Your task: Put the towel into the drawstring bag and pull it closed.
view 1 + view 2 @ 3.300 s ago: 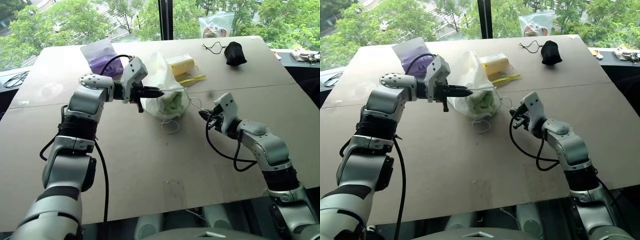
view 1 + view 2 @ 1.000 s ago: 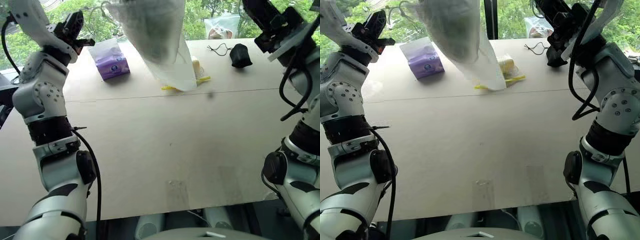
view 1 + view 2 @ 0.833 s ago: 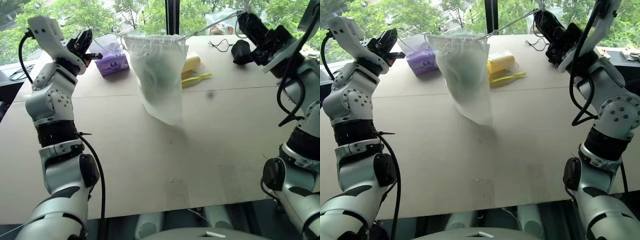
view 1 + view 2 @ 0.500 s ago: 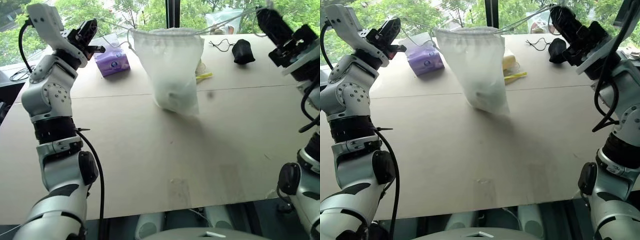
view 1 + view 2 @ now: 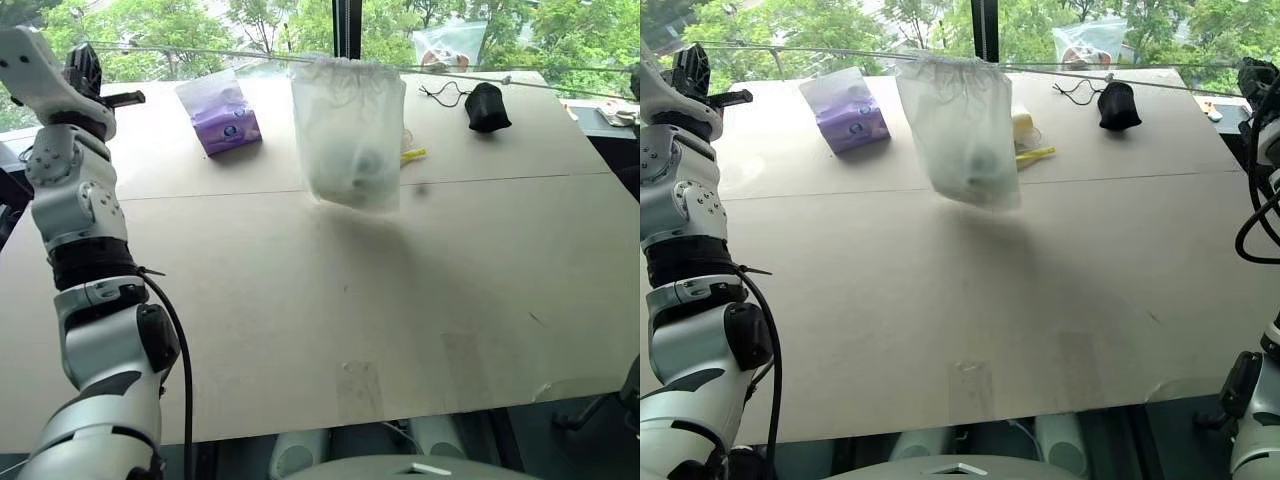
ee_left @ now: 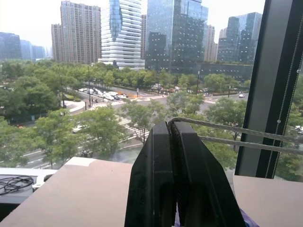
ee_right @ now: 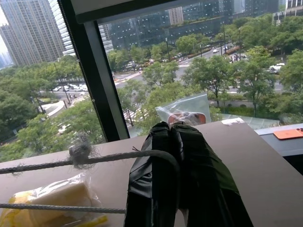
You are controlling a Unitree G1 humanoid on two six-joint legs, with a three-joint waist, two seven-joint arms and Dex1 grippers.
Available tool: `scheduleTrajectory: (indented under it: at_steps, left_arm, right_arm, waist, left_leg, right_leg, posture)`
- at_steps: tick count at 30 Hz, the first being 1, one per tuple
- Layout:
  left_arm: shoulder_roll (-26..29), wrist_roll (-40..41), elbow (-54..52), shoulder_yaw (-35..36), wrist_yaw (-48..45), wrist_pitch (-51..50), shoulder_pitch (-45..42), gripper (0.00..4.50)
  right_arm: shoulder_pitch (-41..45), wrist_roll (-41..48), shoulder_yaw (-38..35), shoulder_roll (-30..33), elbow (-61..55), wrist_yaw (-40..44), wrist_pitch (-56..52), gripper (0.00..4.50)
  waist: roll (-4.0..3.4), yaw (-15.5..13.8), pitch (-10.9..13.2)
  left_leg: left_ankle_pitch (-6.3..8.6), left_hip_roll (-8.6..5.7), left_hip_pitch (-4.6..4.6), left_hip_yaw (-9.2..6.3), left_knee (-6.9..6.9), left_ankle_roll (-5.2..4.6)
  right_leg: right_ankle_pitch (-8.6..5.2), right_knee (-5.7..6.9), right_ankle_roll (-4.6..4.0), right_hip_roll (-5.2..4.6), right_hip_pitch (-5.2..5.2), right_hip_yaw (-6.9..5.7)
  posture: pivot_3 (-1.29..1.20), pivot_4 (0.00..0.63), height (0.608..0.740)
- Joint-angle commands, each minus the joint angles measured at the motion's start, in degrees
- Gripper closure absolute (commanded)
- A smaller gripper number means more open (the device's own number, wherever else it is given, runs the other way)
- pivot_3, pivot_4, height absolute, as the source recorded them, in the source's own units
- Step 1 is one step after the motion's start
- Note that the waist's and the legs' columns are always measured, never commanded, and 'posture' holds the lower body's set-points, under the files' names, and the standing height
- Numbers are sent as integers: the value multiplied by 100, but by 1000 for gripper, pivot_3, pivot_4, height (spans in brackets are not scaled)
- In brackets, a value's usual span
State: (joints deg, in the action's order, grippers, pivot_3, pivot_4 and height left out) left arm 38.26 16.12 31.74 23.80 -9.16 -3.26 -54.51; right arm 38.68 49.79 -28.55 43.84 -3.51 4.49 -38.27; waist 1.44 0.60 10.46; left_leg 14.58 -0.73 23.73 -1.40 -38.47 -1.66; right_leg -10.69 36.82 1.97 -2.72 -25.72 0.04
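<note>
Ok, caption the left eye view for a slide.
Drawstring bag hangs above the table with its mouth gathered, cords stretched taut toward both sides.

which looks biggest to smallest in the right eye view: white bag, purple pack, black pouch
1. white bag, hanging above the table nearer the camera, so it may look larger than it is.
2. purple pack.
3. black pouch, farthest back.

Silver-grey arm (image 5: 85,210) (black cable)

No legible text or labels.
</note>
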Motion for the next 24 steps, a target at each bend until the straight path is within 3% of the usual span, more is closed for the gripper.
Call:
scheduleTrajectory:
  at_steps: [1,5,9,11,14,19,22,24]
  left_arm:
    - [429,-198,216,234,403,433,-430,4433]
    - [379,71,-73,202,-85,307,-381,4433]
    - [-126,1072,-1927,-281,-1277,-1205,1437,4433]
    - [-365,1389,-2827,-607,-1587,-1809,2521,4433]
    - [-454,1384,-3543,-926,-1721,-2215,3286,4433]
    - [-528,1219,-3830,-1578,-2155,-2534,3565,4433]
    - [-790,916,-3489,-2000,-2168,-2470,3131,4433]
    - [-1029,799,-3208,-2163,-2141,-2442,2772,4433]
  right_arm:
    - [512,-203,-632,309,155,41,594,4500]
    - [93,512,-630,447,-465,780,-76,4500]
    - [-2392,1553,-560,647,-1880,1965,-1451,4500]
    - [-3496,1382,-298,614,-2293,2257,-1572,4500]
    - [-4335,591,406,824,-2618,2593,-1354,4500]
    - [-3907,-399,1379,381,-2353,2399,-792,4500]
    - [-3094,-1188,1921,-26,-1809,2052,-432,4500]
    - [-2564,-1624,2152,-293,-1420,1865,-205,4500]
  waist:
    - [0,4,0]
    - [0,-3,-2]
    - [-9,-11,-45]
    - [-14,-15,-48]
    - [0,0,-32]
    - [9,10,-20]
    - [-12,13,-16]
    - [-13,6,-14]
  left_leg:
    - [0,-1,0,0,-2,0]
    - [0,0,0,-3,3,0]
    - [0,17,-2,1,12,0]
    - [10,19,0,10,8,-16]
    - [19,12,6,18,-20,-31]
    - [19,38,-50,15,-72,-31]
    - [21,50,-150,28,-70,-27]
    - [36,51,-162,24,-70,-2]
  right_leg:
    - [0,1,0,1,0,-1]
    - [-1,-3,0,3,4,-10]
    - [-6,-6,7,-15,32,-15]
    - [-12,-18,16,-43,45,-9]
    - [-12,-24,17,-44,37,1]
    - [-21,-7,5,15,86,-22]
    - [-21,-8,3,17,173,-21]
    - [-21,-10,3,17,189,-25]
  posture:
    - [0,150,740]
    - [0,150,740]
    - [0,150,740]
    - [0,150,740]
    - [0,150,740]
    - [0,150,740]
    - [0,150,740]
    - [0,150,740]
